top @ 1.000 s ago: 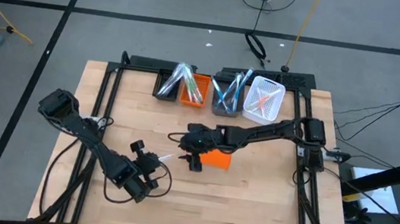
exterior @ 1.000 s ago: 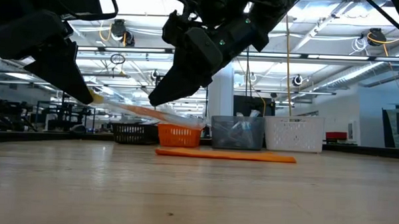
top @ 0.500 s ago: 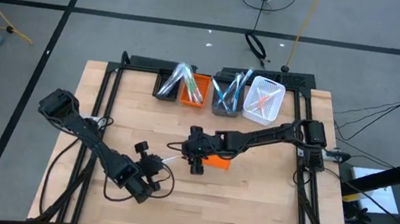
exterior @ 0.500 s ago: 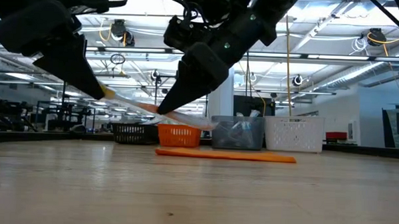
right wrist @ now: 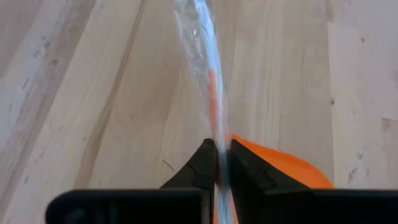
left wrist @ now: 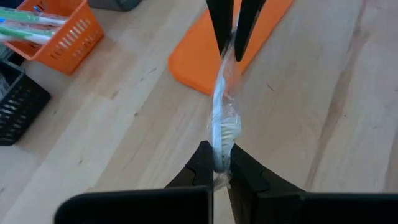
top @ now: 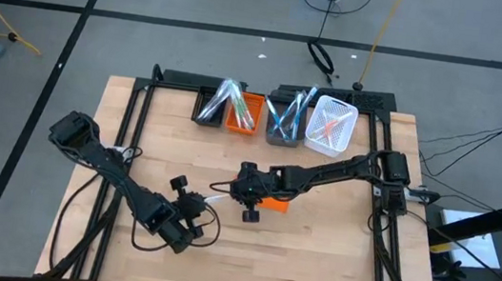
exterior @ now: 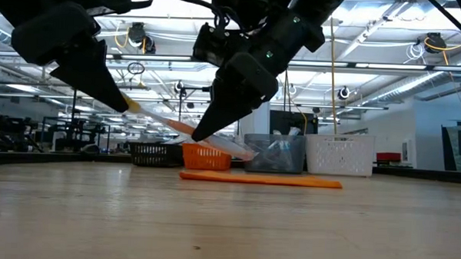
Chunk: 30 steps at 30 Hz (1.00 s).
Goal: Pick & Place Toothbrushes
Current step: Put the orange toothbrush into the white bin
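A slim clear-wrapped toothbrush [left wrist: 222,118] is held above the tabletop [top: 314,254], clamped at opposite ends by the left end effector [left wrist: 217,163] and the right end effector [right wrist: 217,163], apparently for a handover.

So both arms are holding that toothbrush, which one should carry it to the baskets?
Probably the right. The right gripper and left gripper each pinch an end of the clear-wrapped white toothbrush, but the right arm reaches in from the side nearer the row of small bins.
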Tool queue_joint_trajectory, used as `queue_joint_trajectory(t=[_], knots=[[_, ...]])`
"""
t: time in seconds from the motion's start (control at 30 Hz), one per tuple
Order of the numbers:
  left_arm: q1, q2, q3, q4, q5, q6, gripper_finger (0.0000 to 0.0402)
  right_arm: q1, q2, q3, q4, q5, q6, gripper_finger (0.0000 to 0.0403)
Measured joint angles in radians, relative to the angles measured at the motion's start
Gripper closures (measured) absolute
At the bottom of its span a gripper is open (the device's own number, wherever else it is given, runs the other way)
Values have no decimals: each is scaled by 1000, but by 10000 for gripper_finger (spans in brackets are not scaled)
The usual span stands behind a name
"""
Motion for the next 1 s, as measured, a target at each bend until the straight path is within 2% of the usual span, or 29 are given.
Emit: queue_joint_trajectory(t=[0.3, 0.5, 0.77, 0.93, 1.0], knots=[[1, 0, 0, -5, -6, -9, 323, -3, 0, 0, -8, 14, 14, 387], [0, 0, 0, -6, -48, -25, 283, -7, 0, 0, -27, 25, 34, 387], [-1, 0, 1, -48, -49, -46, 224, -40, -20, 1, -155, 155, 111, 387], [-1, -1, 1, -56, -50, -63, 216, -72, -57, 2, -200, 204, 196, 387], [-1, -1, 1, -56, -50, -67, 216, -81, -92, -11, -237, 262, 237, 387]])
